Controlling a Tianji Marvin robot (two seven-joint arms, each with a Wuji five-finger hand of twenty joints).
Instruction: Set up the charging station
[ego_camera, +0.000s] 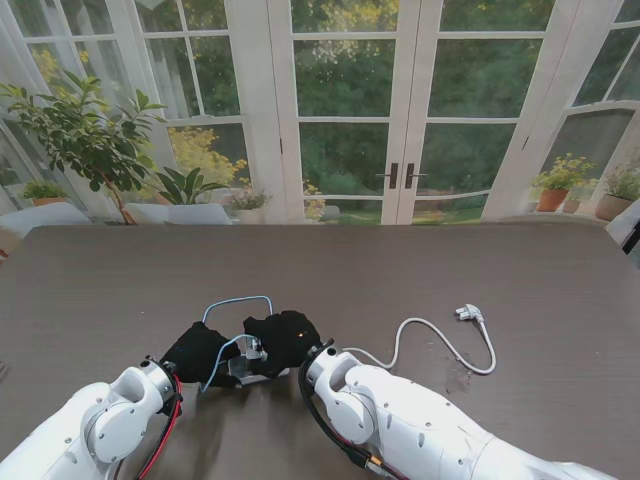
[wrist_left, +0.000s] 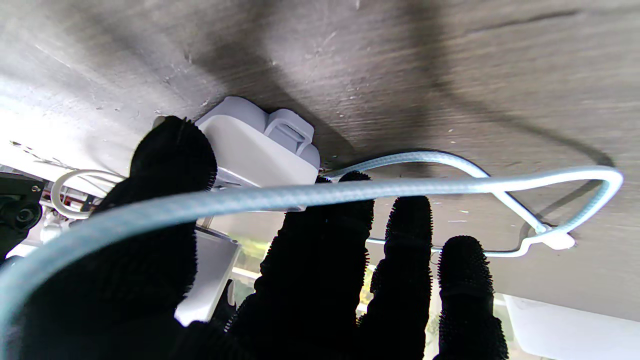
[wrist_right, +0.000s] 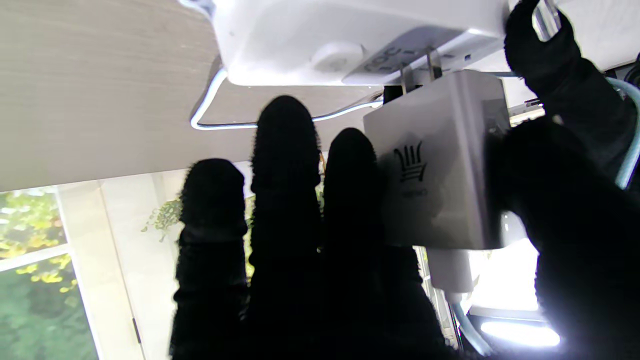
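Two hands meet: right hand grips charger, prongs at power strip.

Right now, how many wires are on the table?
2. A white cord lies on the robot's right, ending in a plug. A pale blue cable loops just beyond the two robot hands, left and right. More could hide under them.
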